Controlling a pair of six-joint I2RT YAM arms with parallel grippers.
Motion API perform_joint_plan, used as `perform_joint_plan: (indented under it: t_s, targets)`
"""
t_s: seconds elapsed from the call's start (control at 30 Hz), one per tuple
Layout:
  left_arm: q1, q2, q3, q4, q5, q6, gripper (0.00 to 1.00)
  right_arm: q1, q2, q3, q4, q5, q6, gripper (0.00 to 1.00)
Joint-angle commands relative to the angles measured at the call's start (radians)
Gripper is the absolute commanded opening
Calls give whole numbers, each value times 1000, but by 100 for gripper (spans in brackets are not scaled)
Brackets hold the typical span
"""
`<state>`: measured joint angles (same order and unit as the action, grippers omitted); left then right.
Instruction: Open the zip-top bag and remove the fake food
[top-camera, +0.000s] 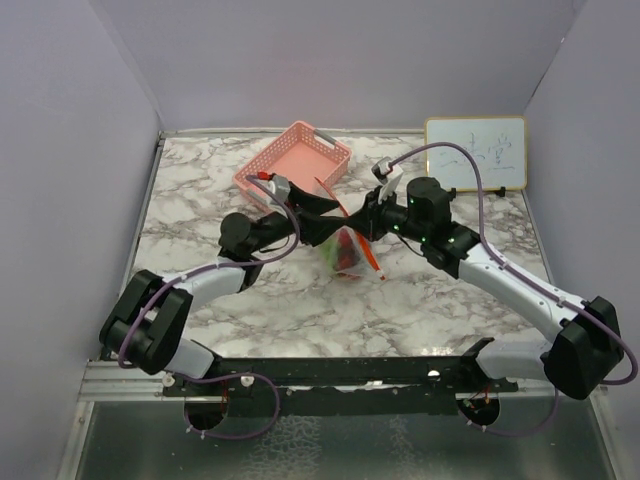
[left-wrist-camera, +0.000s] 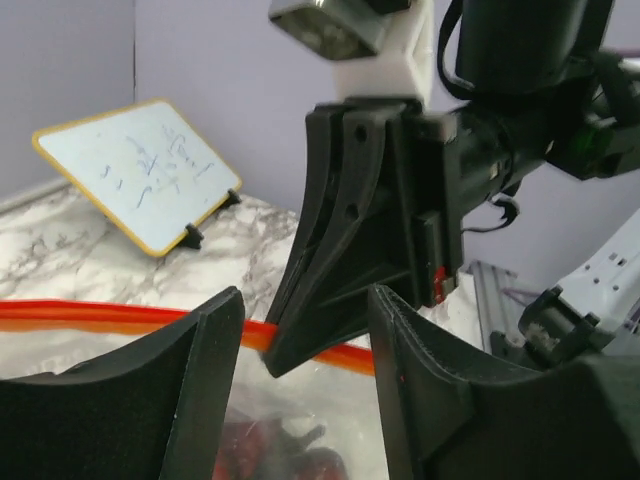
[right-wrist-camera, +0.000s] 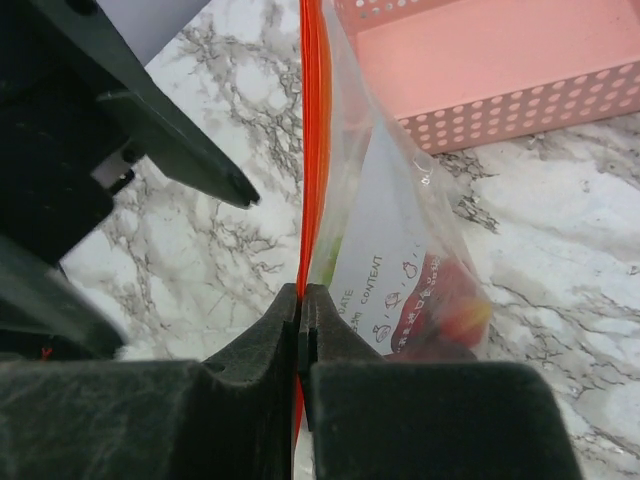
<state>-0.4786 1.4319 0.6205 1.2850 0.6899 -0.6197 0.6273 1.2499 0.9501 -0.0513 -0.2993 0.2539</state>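
Right tool (right-wrist-camera: 300, 305): clamped on zip strip (right-wrist-camera: 314, 120) of zip-top bag (right-wrist-camera: 395, 200).
Left tool (left-wrist-camera: 305, 305): spread, empty; we see zip strip running crosswise across its gap.

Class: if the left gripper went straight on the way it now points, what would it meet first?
Probably the zip-top bag, its red strip crossing between the left gripper's open fingers; the right gripper pinches it right there, depth unclear.

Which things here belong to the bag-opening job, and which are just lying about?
Job: zip-top bag; fake food inside it; right gripper, shut on the bag; left gripper, open alongside.
Lying about: pink basket; whiteboard.
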Motion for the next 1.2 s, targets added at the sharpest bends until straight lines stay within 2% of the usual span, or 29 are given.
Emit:
perform_joint_plan:
  t_s: [0.0,0.13,0.2,0.27,0.4,0.73,0.87,1.0,1.17]
  targets:
    - [-26,38,-15,-104,-74,123,40,2,4,10,87,-43,41,2]
    - [-45,68,-59,-63,-79,112,2,2,-9,17,68,-29,34,10]
    - [-55,69,-87,-59,-87,122,0,1,-13,22,54,-29,25,27]
    - [-59,66,-107,-53,-94,125,0,1,-18,20,51,-23,24,39]
    - [-60,71,-118,-75,-97,142,0,2,-44,8,56,-6,31,45]
    - [-60,63,-134,-80,-89,149,0,2,-33,-36,47,-30,2,44]
    - [-61,38,-142,-101,-86,158,0,1,-29,-75,39,-17,-4,32]
    - [-60,10,-150,-125,-89,169,0,1,-18,-95,36,-45,-7,29]
    - [-61,-18,-166,-132,-92,176,0,1,2,-125,56,-76,8,15]
